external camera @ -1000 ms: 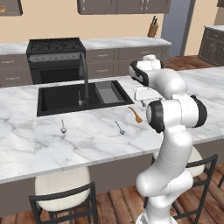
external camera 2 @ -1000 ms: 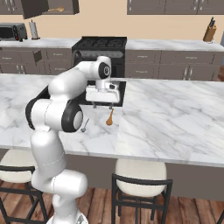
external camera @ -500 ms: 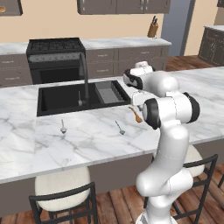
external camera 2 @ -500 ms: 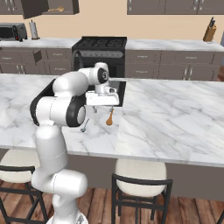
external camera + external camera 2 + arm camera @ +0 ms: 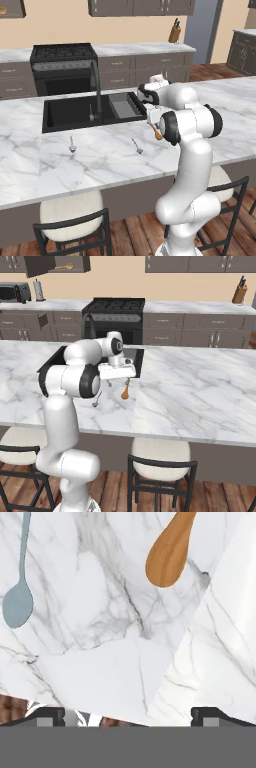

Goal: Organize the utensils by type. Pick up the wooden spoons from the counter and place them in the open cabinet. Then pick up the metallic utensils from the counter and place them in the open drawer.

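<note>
On the white marble counter (image 5: 200,386), just beside the black sink (image 5: 75,112), the tan wooden spoon with the round bowl (image 5: 125,391) lies loose under the white arm's two-finger gripper (image 5: 120,373), whose jaws stand wide and hold nothing. In the hand view the spoon (image 5: 170,549) sits toward the top right, off the line between the fingertips (image 5: 50,714), so closing from here would likely miss it or nudge it across the slab. A slim pale blue-grey spoon (image 5: 17,597) lies nearby and could be caught by mistake. Compared with a second ago, the arm has folded lower and the gripper has come down closer to the spoon.
</note>
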